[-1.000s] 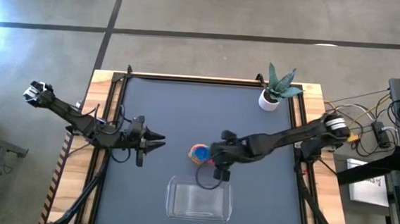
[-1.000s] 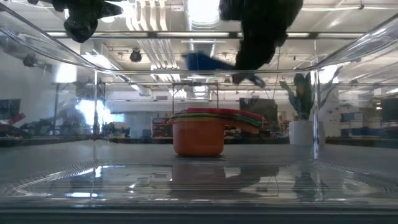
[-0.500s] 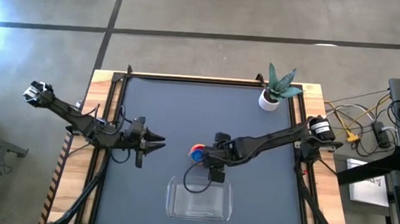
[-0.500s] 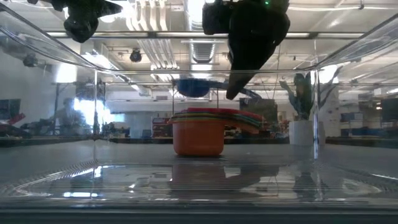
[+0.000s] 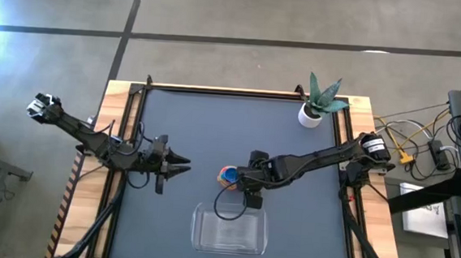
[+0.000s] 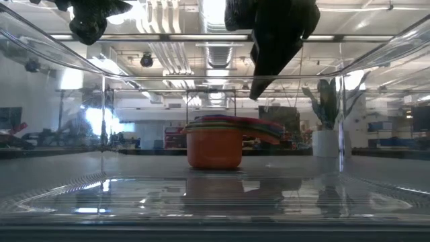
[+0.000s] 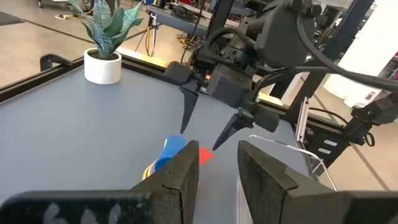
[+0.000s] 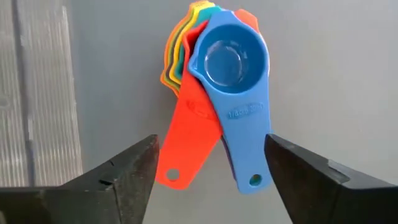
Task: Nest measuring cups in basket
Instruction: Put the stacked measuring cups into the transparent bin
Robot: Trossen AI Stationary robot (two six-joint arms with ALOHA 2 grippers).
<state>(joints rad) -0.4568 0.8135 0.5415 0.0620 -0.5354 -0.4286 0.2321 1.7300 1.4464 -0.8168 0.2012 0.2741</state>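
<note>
The measuring cups (image 5: pixel 228 175) stand nested in one stack on the dark table, just beyond the far edge of the basket (image 5: pixel 199 226), a clear tub. The orange cup (image 6: pixel 214 149) is at the bottom and the blue cup (image 8: pixel 229 62) on top. The blue handle and the red handle (image 8: pixel 189 146) fan out toward my right gripper (image 8: pixel 211 142). That gripper is open and hovers above and just right of the stack (image 6: pixel 228 124), touching nothing. My left gripper (image 5: pixel 186 165) waits left of the stack with a narrow gap between its fingers (image 7: pixel 219 177).
A white pot with a green plant (image 5: pixel 310 112) stands near the far right corner. The low view looks through the basket's clear walls (image 6: pixel 376 60). Raised rails (image 5: pixel 125 130) run along the table's sides. Bare dark mat lies between the stack and the far edge.
My right gripper carried the blue cup toward the table's left and down onto the stack, then let go and drew back slightly to the right and up. The blue cup, lifted clear a second ago, now sits in the top of the stack.
</note>
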